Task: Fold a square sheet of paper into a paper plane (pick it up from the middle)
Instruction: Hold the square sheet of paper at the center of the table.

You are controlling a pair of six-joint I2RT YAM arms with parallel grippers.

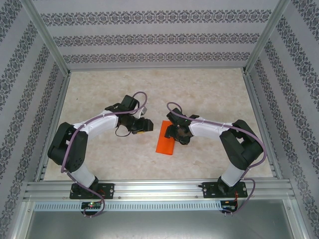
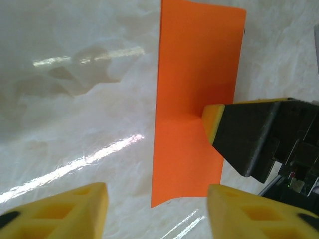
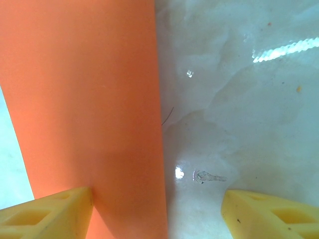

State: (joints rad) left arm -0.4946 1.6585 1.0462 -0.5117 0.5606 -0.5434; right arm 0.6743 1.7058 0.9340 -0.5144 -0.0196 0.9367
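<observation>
The orange sheet of paper [image 1: 166, 142] lies on the table folded into a narrow rectangle, not the shape of a paper plane. My left gripper [image 1: 142, 125] hovers just left of it, open; in the left wrist view its yellow fingertips [image 2: 79, 211] flank the paper's near corner [image 2: 187, 169]. My right gripper [image 1: 174, 132] stands open over the strip's middle. One of its pads [image 2: 213, 121] presses on the paper's right edge. In the right wrist view the paper [image 3: 84, 99] runs under the left fingertip [image 3: 47, 214], the other fingertip over bare table.
The pale marbled tabletop [image 1: 209, 94] has free room on all sides of the paper. Aluminium frame rails [image 1: 149, 189] run along the near edge, and patterned walls [image 1: 149, 35] close in the back and sides.
</observation>
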